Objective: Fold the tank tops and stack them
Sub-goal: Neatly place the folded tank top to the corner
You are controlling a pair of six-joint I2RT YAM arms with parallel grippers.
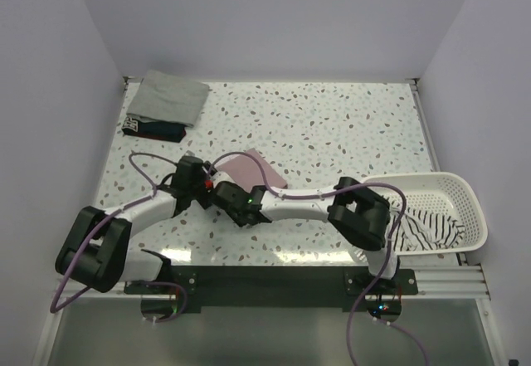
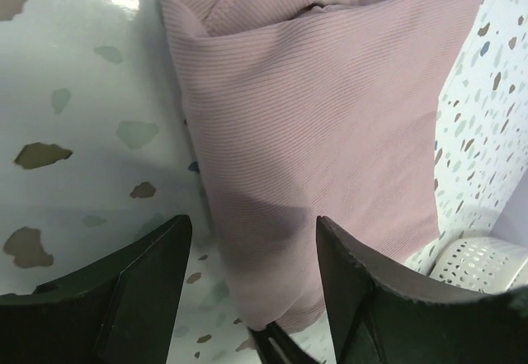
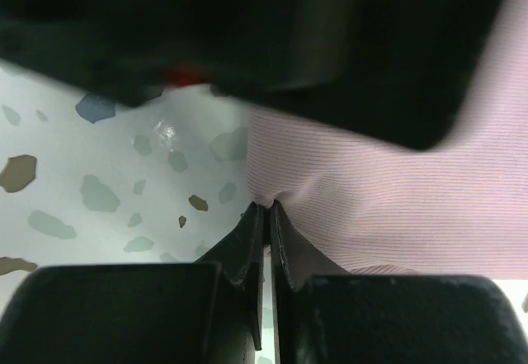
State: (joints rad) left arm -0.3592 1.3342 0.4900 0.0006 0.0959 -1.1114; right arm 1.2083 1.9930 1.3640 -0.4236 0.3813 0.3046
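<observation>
The dusty pink tank top [image 1: 255, 167] lies folded on the table at mid-front. It fills the left wrist view [image 2: 322, 108]. My left gripper [image 1: 211, 182] is open, its jaws [image 2: 253, 224] straddling the top's near edge without holding it. My right gripper [image 1: 224, 187] is shut on the pink top's near corner [image 3: 268, 205], pinching a small fold of cloth. The grey-green tank top [image 1: 172, 96] lies folded on the dark navy one [image 1: 154, 129] at the back left. The white black-striped tank top [image 1: 427, 229] lies crumpled in the basket.
The white slotted basket [image 1: 465, 192] stands at the front right edge; a bit of it shows in the left wrist view [image 2: 483, 265]. Both arms reach low over the table's front middle, their purple cables looping above them. White walls enclose the table.
</observation>
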